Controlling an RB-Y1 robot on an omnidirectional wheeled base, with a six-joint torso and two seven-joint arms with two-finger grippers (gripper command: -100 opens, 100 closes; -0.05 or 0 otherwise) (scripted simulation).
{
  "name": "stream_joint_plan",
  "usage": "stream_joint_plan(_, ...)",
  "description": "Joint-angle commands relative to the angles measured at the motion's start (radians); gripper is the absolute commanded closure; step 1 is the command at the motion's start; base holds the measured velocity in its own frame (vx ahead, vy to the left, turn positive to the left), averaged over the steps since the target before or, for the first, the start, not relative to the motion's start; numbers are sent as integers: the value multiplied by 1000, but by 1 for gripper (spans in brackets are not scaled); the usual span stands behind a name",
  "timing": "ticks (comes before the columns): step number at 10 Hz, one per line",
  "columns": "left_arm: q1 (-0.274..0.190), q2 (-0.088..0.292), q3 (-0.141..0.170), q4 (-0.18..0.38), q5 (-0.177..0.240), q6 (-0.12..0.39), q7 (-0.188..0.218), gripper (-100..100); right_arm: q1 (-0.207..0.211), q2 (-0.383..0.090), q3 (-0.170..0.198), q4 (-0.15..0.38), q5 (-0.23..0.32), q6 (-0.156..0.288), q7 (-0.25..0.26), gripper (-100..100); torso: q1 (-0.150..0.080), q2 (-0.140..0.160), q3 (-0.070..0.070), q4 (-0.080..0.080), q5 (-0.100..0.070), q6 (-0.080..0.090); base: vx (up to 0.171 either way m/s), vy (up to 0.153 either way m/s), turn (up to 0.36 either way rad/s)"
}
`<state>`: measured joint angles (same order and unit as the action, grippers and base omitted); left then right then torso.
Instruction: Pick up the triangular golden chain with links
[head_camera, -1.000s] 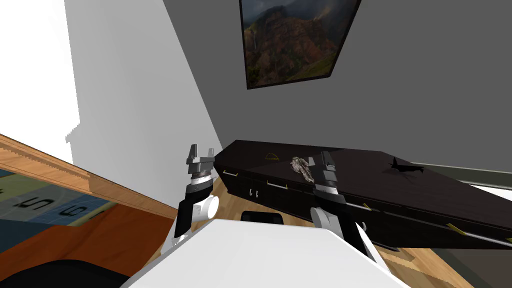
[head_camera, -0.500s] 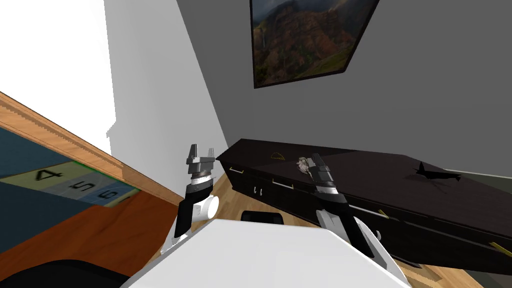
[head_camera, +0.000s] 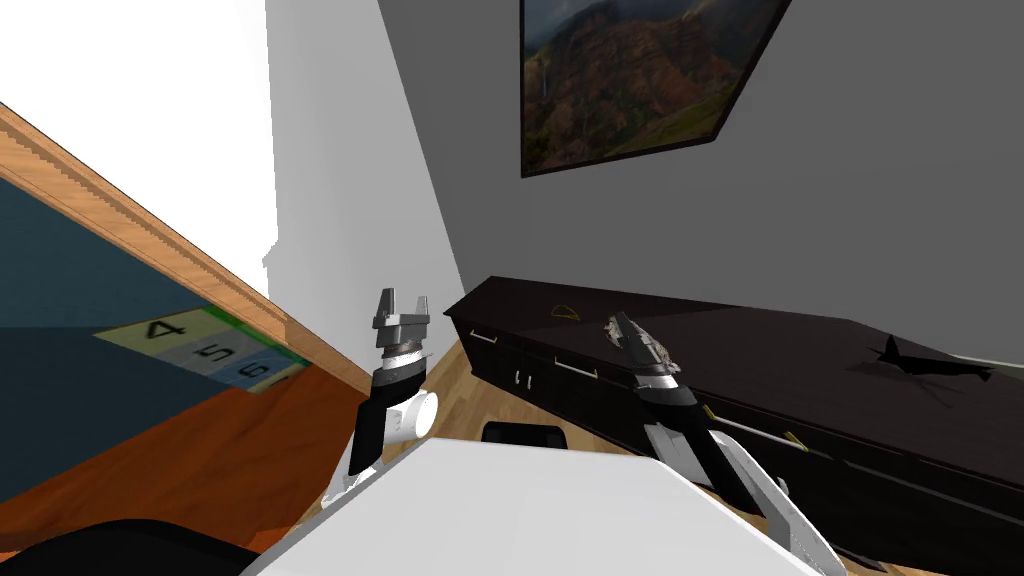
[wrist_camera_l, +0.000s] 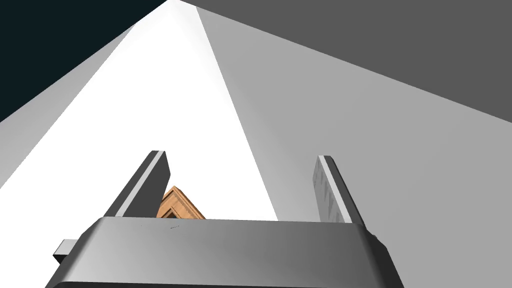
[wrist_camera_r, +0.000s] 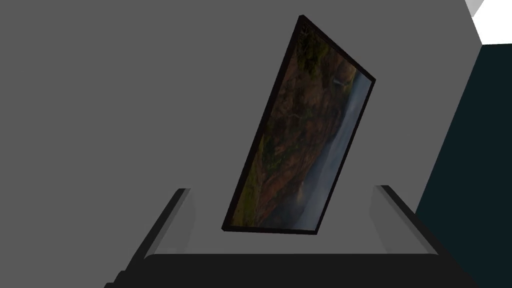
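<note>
Centrally, the head view shows a low dark cabinet (head_camera: 770, 345) set against a grey wall, with slim gold handles (head_camera: 570, 368) on its front. The triangular golden chain (head_camera: 567, 312) lies flat on the cabinet top near its left end, about midway between the wall-side and front edges. The right end effector (head_camera: 618, 325) is raised over the front part of the cabinet top, with the chain at about 10 o'clock from it, near but apart. In the right wrist view its two fingers stand wide apart, holding nothing. The left end effector (head_camera: 401, 300) is at about 9 o'clock from the right one, beyond the cabinet's left end and above the wooden floor (head_camera: 455, 395), pointing upward. Its fingers (wrist_camera_l: 150, 180) are likewise spread and empty. A small dark aeroplane model (head_camera: 925, 364) rests on the cabinet top at about 3 o'clock from the chain, well apart from it. A framed landscape painting (head_camera: 630, 80) hangs on the wall at 12 o'clock from the chain.
</note>
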<state>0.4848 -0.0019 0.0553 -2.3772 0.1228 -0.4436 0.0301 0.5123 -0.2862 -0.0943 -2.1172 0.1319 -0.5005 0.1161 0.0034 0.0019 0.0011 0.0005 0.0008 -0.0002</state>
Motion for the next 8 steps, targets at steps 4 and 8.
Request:
stream_joint_plan(4,0,0,0,0,0,0,0,0,-14,-136,-21,81,91,-30,76,-100,0,0,0,0,0,0,-30,73,139)
stream_joint_plan(8,0,0,0,0,0,0,0,0,-22,-241,-32,135,149,-44,122,-100,-1,-1,0,0,0,1,-11,56,100)
